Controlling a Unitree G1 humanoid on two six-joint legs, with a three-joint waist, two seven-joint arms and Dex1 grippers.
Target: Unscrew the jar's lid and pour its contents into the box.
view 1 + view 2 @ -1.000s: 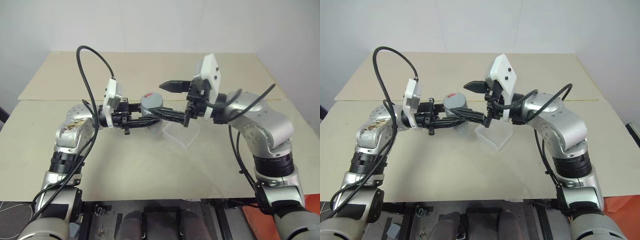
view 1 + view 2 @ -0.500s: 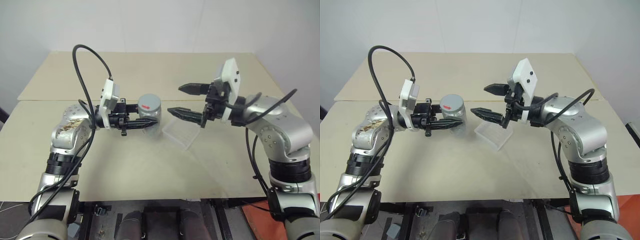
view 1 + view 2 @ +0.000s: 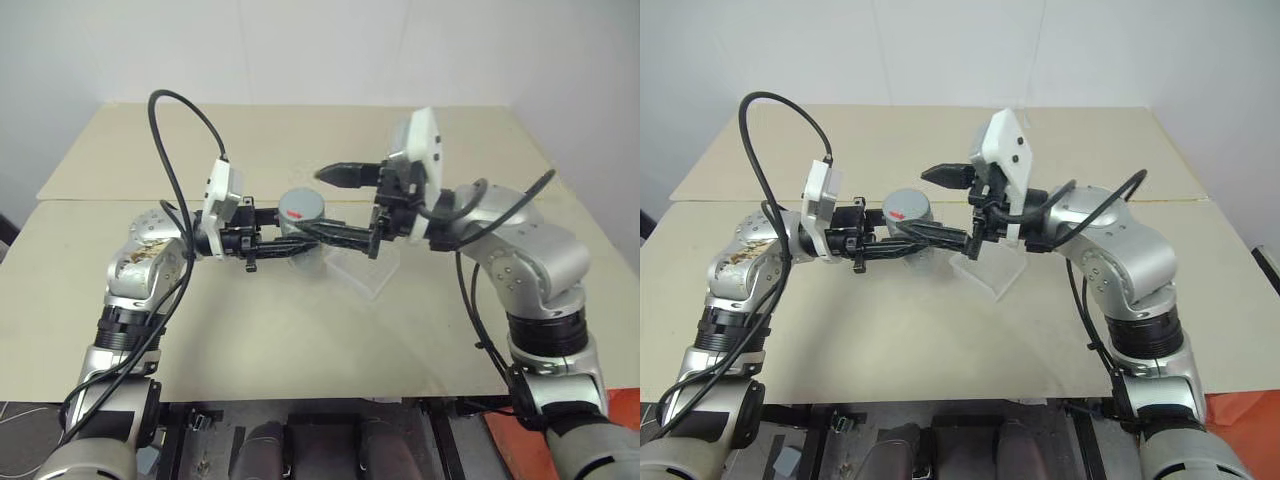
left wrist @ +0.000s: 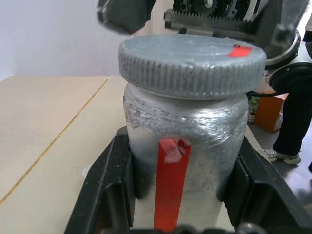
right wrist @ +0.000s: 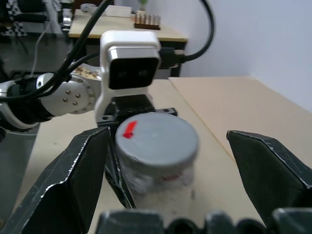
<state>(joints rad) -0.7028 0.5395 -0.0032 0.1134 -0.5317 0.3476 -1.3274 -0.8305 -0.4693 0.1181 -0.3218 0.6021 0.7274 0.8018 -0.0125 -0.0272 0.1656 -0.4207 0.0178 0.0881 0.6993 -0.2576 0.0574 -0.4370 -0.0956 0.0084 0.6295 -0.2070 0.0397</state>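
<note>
Here, above the table:
Jar (image 3: 300, 235): being held upright off the table (image 3: 300, 330), left of the box (image 3: 365, 272).
Lid (image 4: 192, 62): sitting on the jar, apparently screwed down.
Left gripper (image 4: 185, 195): pinching the jar's body from both sides.
Right gripper (image 3: 330, 205): reaching in with fingers spread wide, flanking the lid without touching.

The jar (image 4: 183, 146) is cut off at its base by the picture's edge in the left wrist view, and the black fingers (image 4: 105, 195) of the left gripper (image 3: 300, 243) cover its two sides. Its wrapped wall is cloudy, so the contents cannot be seen. In the right wrist view the jar's lower part is blurred. The box (image 3: 362, 272) is partly hidden behind the right gripper (image 3: 338, 205).
</note>
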